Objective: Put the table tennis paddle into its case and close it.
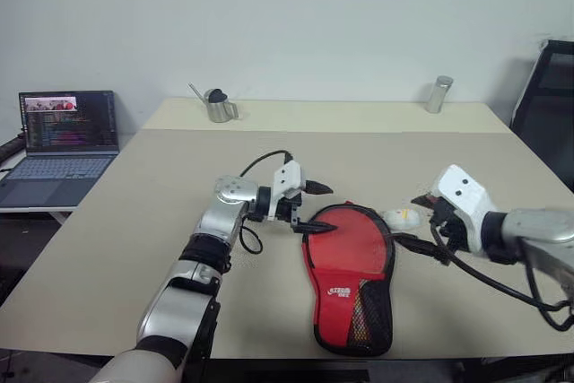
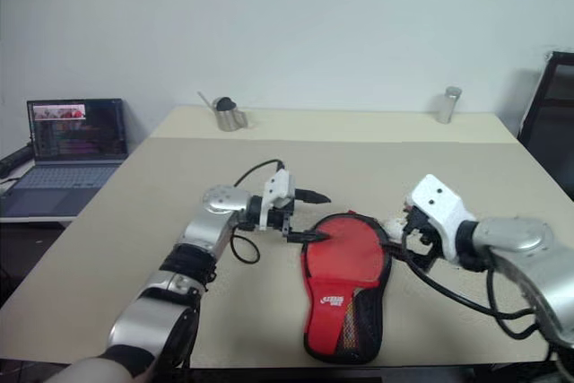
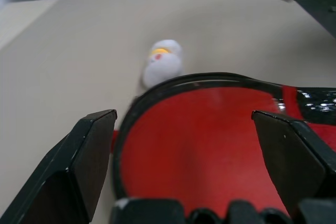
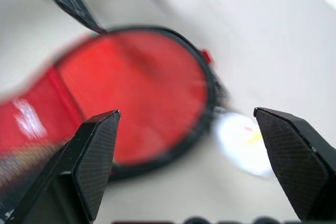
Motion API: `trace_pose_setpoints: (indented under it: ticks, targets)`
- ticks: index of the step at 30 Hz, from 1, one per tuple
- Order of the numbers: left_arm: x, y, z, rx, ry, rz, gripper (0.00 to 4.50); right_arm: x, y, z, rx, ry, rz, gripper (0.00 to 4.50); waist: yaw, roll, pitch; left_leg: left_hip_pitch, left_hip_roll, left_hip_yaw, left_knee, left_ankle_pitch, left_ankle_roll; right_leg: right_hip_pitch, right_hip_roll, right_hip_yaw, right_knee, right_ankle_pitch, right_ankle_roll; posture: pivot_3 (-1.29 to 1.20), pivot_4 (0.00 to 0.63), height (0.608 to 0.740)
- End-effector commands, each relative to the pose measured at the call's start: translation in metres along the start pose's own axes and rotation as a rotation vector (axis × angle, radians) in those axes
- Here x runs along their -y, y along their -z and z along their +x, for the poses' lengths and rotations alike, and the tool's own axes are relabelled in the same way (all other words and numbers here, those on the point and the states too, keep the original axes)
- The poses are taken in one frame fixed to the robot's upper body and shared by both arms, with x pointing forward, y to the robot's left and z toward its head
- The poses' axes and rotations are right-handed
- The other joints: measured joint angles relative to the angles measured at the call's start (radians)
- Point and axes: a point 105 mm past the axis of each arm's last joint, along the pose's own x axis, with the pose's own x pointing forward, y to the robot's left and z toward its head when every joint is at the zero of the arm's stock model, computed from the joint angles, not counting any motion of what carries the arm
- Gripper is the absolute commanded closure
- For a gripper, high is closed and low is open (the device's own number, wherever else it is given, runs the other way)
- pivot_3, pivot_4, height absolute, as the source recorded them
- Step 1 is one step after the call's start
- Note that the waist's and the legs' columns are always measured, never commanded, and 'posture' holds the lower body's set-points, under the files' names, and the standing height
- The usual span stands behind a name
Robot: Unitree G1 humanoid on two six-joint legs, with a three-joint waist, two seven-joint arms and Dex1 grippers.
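The case (image 1: 348, 262) lies flat at the table's front centre, red side up, with white print and a black mesh pocket at its narrow end. I cannot see the table tennis paddle. My left gripper (image 1: 316, 208) hangs open at the case's round end on its left, fingers pointing right, the lower fingertip just over the rim. My right gripper (image 1: 421, 221) is open too, just off the case's right edge. The left wrist view shows the case's red face (image 3: 199, 140) between the open fingers, and the right wrist view shows the case (image 4: 136, 93) likewise.
A small white thing with a yellow mark (image 1: 401, 218) lies by the case's upper right rim. A metal jug (image 1: 218, 106) and a metal canister (image 1: 439, 94) stand at the table's far edge. A laptop (image 1: 63, 145) sits left of the table, a black chair (image 1: 552, 96) to its right.
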Motion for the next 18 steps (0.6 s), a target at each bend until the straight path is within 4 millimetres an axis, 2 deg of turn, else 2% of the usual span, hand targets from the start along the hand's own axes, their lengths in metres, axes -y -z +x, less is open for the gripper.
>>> trace_pose_setpoints:
  ticks: [1, 6, 13, 18]
  targets:
    - [0.015, -0.002, 0.013, -0.014, 0.071, 0.005, 0.02, 0.010, 0.002, 0.006, -0.006, -0.037, -0.186, 0.00, -0.005, 0.000, 0.000, 0.000, 0.000, 0.001, 0.000, 0.000, 0.000, 0.000, 0.000, 0.001, 0.000, 0.000, 0.000, 0.00, 0.150, 0.740]
    - [0.024, 0.005, 0.018, -0.061, 0.118, -0.040, 0.02, 0.016, 0.010, 0.022, -0.019, -0.093, -0.289, 0.00, -0.008, 0.000, 0.000, 0.001, 0.001, 0.001, 0.000, 0.000, 0.000, 0.000, 0.000, 0.002, 0.001, 0.000, 0.000, 0.00, 0.150, 0.740]
    - [0.020, 0.012, 0.020, -0.124, 0.090, -0.056, 0.02, 0.031, 0.018, 0.053, -0.033, -0.107, -0.381, 0.00, -0.004, 0.000, 0.001, 0.001, 0.001, 0.001, 0.000, 0.000, 0.000, 0.000, 0.000, 0.002, 0.001, 0.000, 0.000, 0.00, 0.150, 0.740]
    - [0.026, 0.013, 0.021, -0.120, 0.094, -0.078, 0.02, 0.044, 0.038, 0.074, -0.123, -0.115, -0.490, 0.00, 0.000, 0.000, 0.001, 0.000, 0.001, 0.002, 0.000, 0.000, 0.000, -0.001, -0.001, 0.002, 0.000, 0.000, 0.000, 0.00, 0.150, 0.740]
